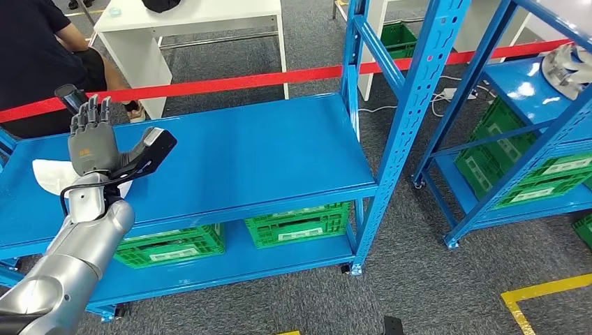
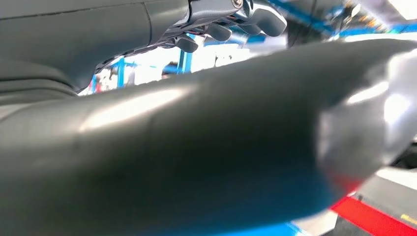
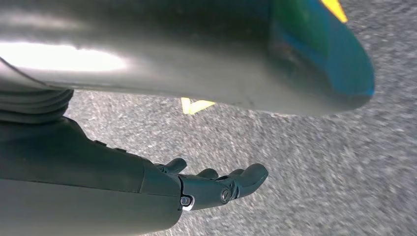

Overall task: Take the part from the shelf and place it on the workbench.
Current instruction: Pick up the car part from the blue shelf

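The left hand [image 1: 94, 143] is raised over the left end of the blue shelf [image 1: 244, 157]. Its fingers point up, close together, and the thumb is spread to the side; it holds nothing. The right hand [image 3: 216, 184] hangs above the grey floor [image 3: 305, 162], with fingers loosely apart and empty. The part [image 1: 569, 70], a silver metal piece, lies on the top board of the second blue shelf [image 1: 520, 84] at the right. The green crates [image 1: 297, 223] have white labels, but the writing is too small to read.
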### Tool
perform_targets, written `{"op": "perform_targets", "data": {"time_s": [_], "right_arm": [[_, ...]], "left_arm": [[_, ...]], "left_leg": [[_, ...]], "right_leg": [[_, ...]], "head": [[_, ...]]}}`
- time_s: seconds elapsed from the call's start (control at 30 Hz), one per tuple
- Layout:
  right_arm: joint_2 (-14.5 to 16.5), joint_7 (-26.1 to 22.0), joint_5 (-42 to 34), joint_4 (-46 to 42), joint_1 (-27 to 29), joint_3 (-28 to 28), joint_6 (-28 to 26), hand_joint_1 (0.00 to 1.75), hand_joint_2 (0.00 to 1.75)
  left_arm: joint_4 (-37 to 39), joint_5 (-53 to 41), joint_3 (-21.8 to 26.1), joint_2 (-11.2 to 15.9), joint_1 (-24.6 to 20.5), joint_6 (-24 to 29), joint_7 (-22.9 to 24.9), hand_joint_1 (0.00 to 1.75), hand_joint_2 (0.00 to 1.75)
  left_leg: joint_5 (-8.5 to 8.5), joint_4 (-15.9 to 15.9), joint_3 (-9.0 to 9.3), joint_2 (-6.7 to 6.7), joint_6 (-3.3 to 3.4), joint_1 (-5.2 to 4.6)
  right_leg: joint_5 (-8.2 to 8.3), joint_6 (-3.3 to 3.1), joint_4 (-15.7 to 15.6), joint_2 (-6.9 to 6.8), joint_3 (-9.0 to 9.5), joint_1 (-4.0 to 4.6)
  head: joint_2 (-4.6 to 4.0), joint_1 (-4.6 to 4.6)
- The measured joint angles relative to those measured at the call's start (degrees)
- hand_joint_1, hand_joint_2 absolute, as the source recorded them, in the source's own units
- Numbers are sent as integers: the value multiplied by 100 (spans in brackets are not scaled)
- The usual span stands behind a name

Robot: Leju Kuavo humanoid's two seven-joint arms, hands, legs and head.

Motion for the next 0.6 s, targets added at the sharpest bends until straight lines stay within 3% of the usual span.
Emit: {"op": "perform_targets", "data": {"time_s": [0.03,0.1,0.17,0.27,0.33,0.4,0.43,0.47,0.53,0.6], "right_arm": [[11,3,9,2,2,-1,2,0,0],[27,9,26,5,0,-3,3,0,0],[31,16,39,8,-4,-6,5,0,0],[26,20,66,7,-11,-22,-3,0,0],[19,20,82,7,-20,-40,-8,0,0],[9,34,96,7,-23,-56,-8,0,0],[5,45,107,7,-22,-62,-8,0,0],[3,61,120,7,-22,-68,-7,0,0],[-1,89,145,7,-24,-77,-7,0,0],[-3,108,161,7,-24,-82,-8,0,0]], "left_arm": [[9,-2,29,14,0,-63,83,0,0],[20,-15,84,45,-8,-187,270,0,0],[27,-44,131,70,-21,-333,513,0,0],[28,-112,210,112,-39,-538,972,0,0],[42,-157,262,150,-47,-610,1214,0,0],[67,-187,311,186,-23,-678,1377,0,0],[79,-202,330,203,3,-706,1448,0,0],[91,-222,344,224,27,-728,1512,0,0],[105,-270,368,274,50,-756,1628,0,0],[115,-327,399,329,44,-794,1729,0,0]], "left_leg": [[310,-394,99,-5,122,-76],[643,-948,273,-9,282,-196],[655,-1075,347,-12,291,-239],[705,-1196,494,-13,288,-181],[687,-1231,566,-6,318,-156],[633,-1201,583,-9,336,-153],[596,-1178,592,-15,332,-151],[556,-1150,605,-21,323,-146],[466,-1067,633,-53,280,-130],[389,-985,623,-97,212,-130]], "right_leg": [[-35,-17,-9,9,53,26],[-88,-12,-32,27,113,52],[-135,40,-60,31,141,51],[-255,138,74,-11,125,64],[-497,197,624,-46,-165,56],[-704,237,1294,-63,-598,35],[-672,252,1430,-70,-732,27],[-530,263,1363,-76,-765,22],[-84,272,728,-58,-561,7],[141,237,175,0,-317,5]], "head": [[0,5],[0,11],[0,0],[0,-15],[0,-10],[0,-10],[0,-9],[0,-10],[0,-10],[0,-10]]}}
